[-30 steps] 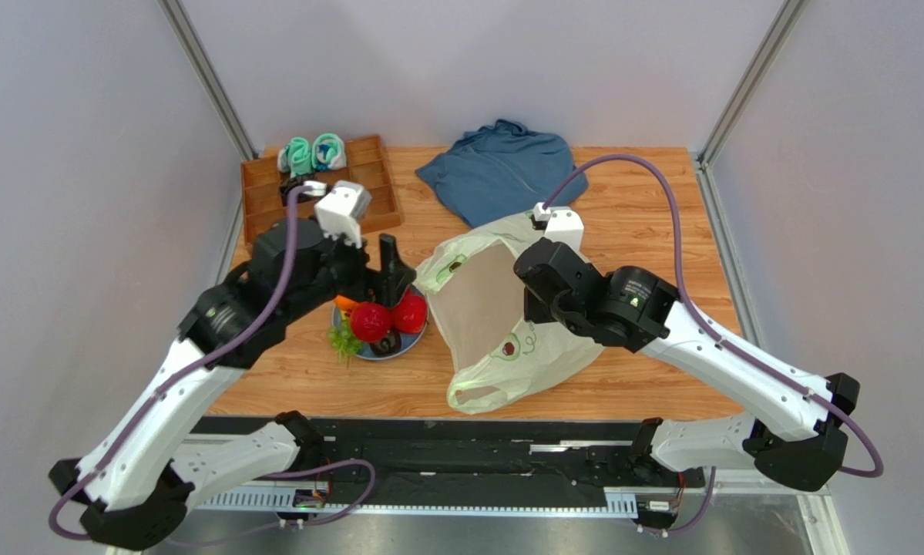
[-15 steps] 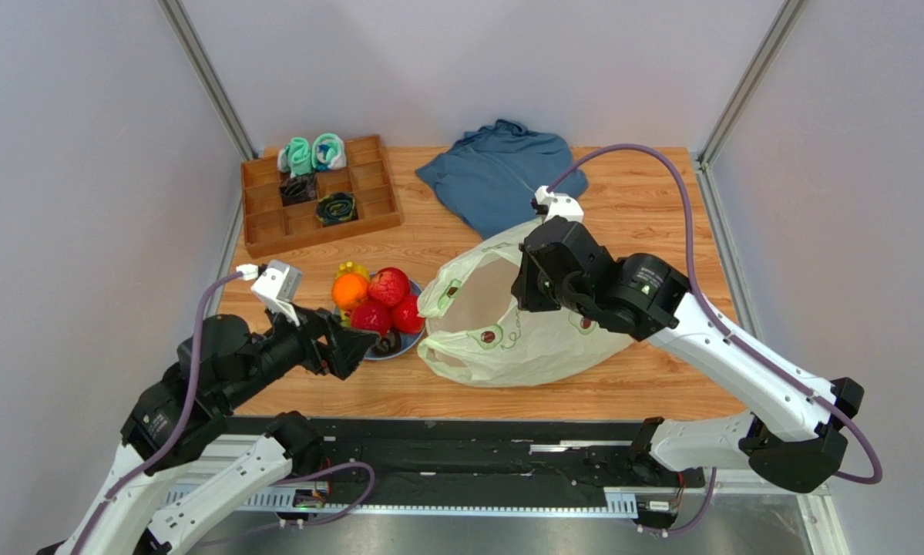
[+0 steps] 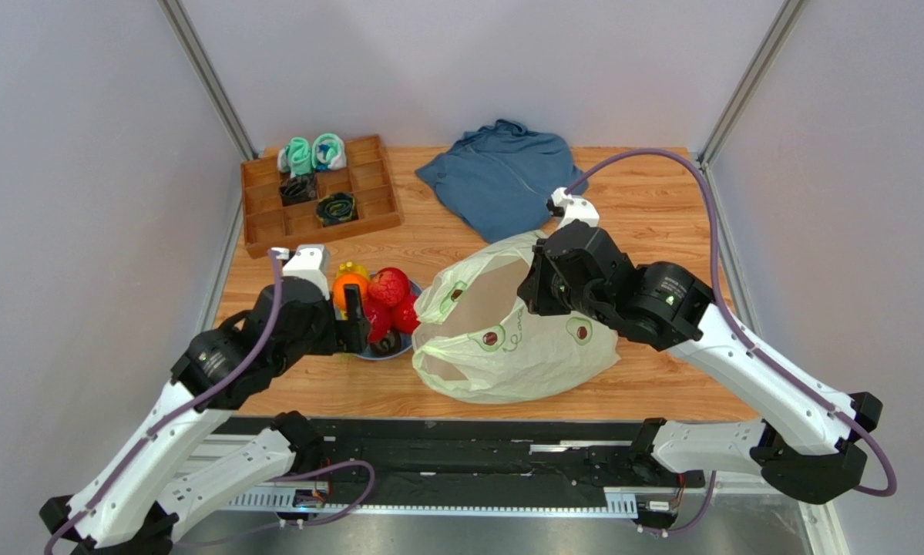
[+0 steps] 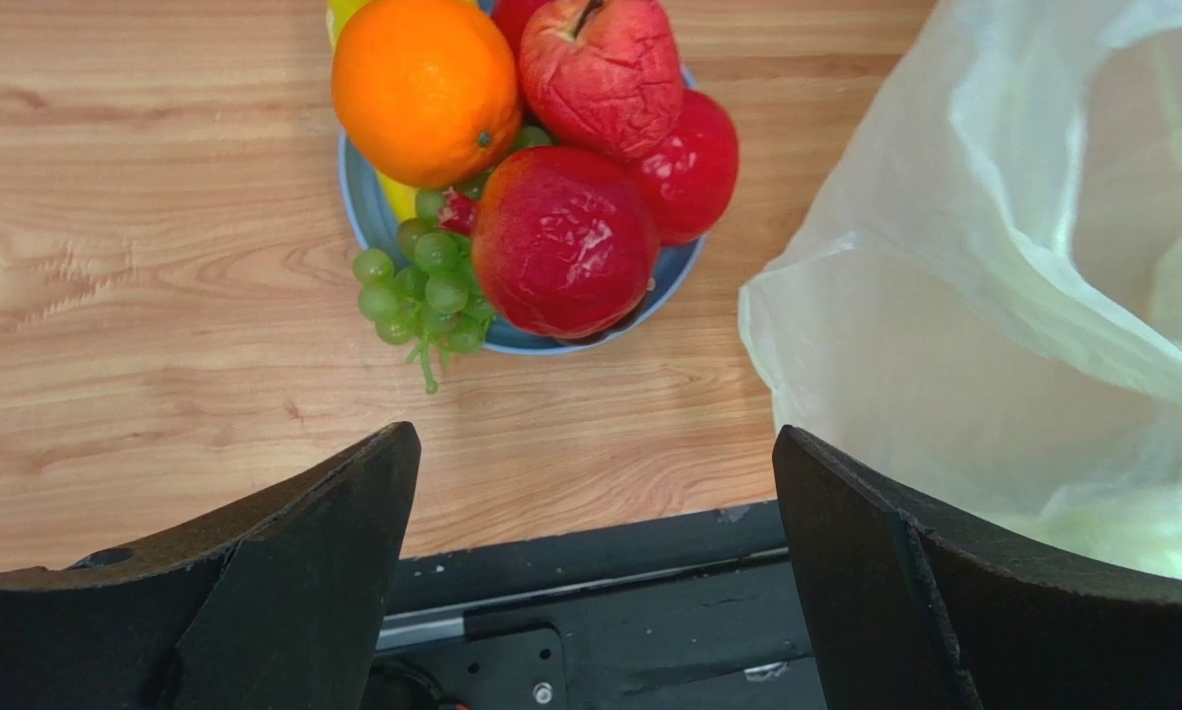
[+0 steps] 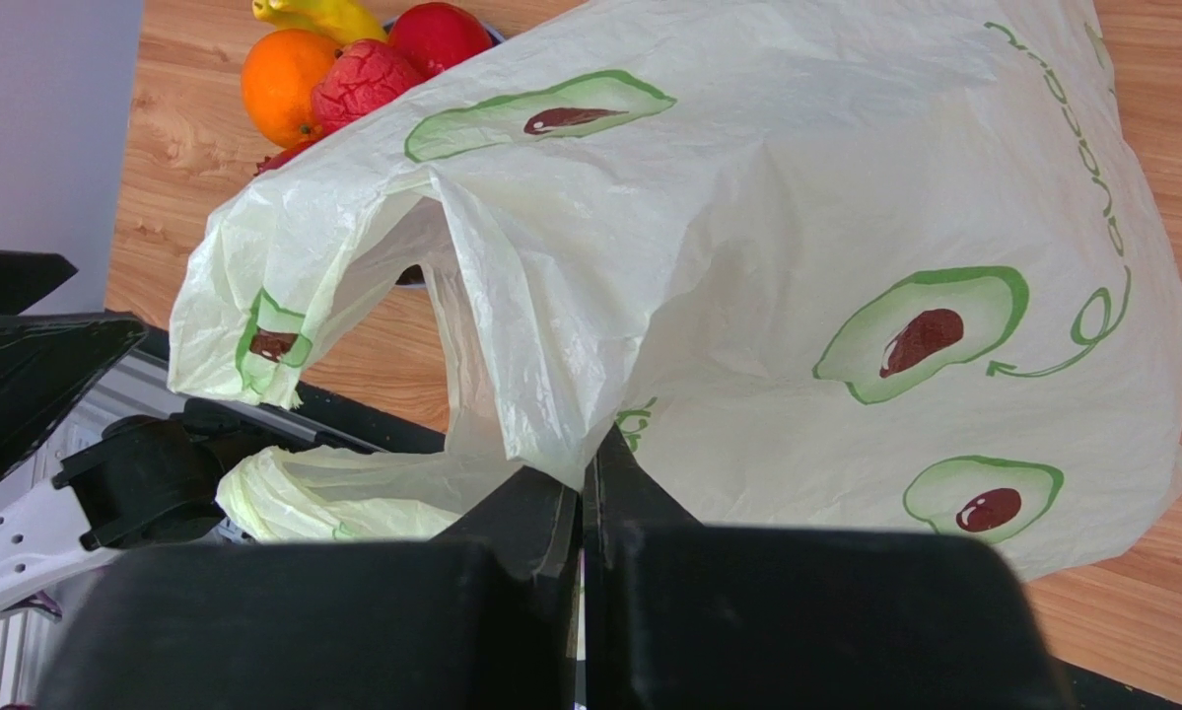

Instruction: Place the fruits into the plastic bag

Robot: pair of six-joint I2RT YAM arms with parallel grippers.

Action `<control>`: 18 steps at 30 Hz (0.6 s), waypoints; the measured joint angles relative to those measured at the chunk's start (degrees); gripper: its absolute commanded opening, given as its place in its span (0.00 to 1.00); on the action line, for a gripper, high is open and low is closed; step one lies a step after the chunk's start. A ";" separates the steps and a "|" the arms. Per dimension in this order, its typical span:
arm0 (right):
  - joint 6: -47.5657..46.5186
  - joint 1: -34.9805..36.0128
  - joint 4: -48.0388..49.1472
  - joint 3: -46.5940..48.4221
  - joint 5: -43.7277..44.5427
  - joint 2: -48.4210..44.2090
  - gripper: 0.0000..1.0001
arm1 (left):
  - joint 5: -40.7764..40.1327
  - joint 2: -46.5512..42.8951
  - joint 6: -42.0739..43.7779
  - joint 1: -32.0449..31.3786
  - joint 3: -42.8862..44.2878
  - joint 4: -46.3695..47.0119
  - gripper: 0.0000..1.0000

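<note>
**Left gripper spread and empty; right gripper pinching bag rim**

Left gripper (image 4: 594, 438): jaws spread wide, nothing between them, touching nothing. It hovers over the near table edge, just short of the blue plate (image 4: 357, 200) (wrist view looks straight down on it).

Right gripper (image 5: 583, 481): fingers clamped together on a fold of the plastic bag (image 5: 789, 222) at its rim, lifting that edge so the mouth gapes toward the plate.

Bag lies on the table (image 3: 663, 208) right of the plate, just beside it. Whether anything is inside, cannot tell.

Plate holds the fruits, piled: orange (image 4: 425, 89), three red round ones (image 4: 564, 240), green grapes (image 4: 419, 289) hanging over the rim, banana (image 5: 323, 15) at the far side.

Wooden tray (image 3: 267, 220), far left: teal socks (image 3: 311, 153) and black socks (image 3: 337, 208) in separate compartments. Blue garment (image 3: 501, 174) lies beyond the bag.
</note>
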 measured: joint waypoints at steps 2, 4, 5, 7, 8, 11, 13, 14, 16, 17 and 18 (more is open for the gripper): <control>0.35 0.00 0.04 -0.50 -0.02 -0.66 0.00 | -0.68 2.45 -0.46 0.20 0.00 -0.11 0.99; 0.63 0.00 0.13 -1.03 -0.04 -1.03 0.00 | -0.59 3.74 -0.70 0.98 -0.15 0.22 0.99; 0.79 0.00 0.26 -1.44 -0.09 -1.25 0.00 | -0.35 4.00 -0.79 1.60 -0.46 0.63 0.99; 1.11 0.00 0.44 -2.43 -0.35 -1.70 0.00 | 1.05 3.96 -0.87 4.13 -1.77 1.99 0.98; 1.25 0.00 0.46 -2.84 -0.48 -1.86 0.00 | 2.03 3.87 -0.87 5.60 -2.54 2.80 0.98; 1.70 0.00 0.98 -4.31 -1.05 -2.43 0.00 | 5.09 4.02 -0.81 8.46 -4.37 4.81 0.98; 2.03 0.00 1.31 -4.94 -1.51 -2.69 0.00 | 6.80 4.76 -0.72 9.20 -5.18 6.27 0.98; 2.10 0.00 1.46 -5.22 -1.62 -2.78 0.00 | 7.63 5.27 -0.68 9.51 -5.60 7.17 0.98; 2.27 0.00 1.68 -5.55 -2.01 -2.86 0.00 | 9.29 6.14 -0.63 10.12 -6.40 8.52 0.98; 2.29 0.00 1.79 -5.70 -2.10 -2.89 0.00 | 10.36 6.75 -0.63 10.71 -7.04 9.51 0.99; 2.32 0.00 2.05 -5.88 -2.23 -2.93 0.00 | 11.19 7.28 -0.68 11.34 -7.74 10.27 0.99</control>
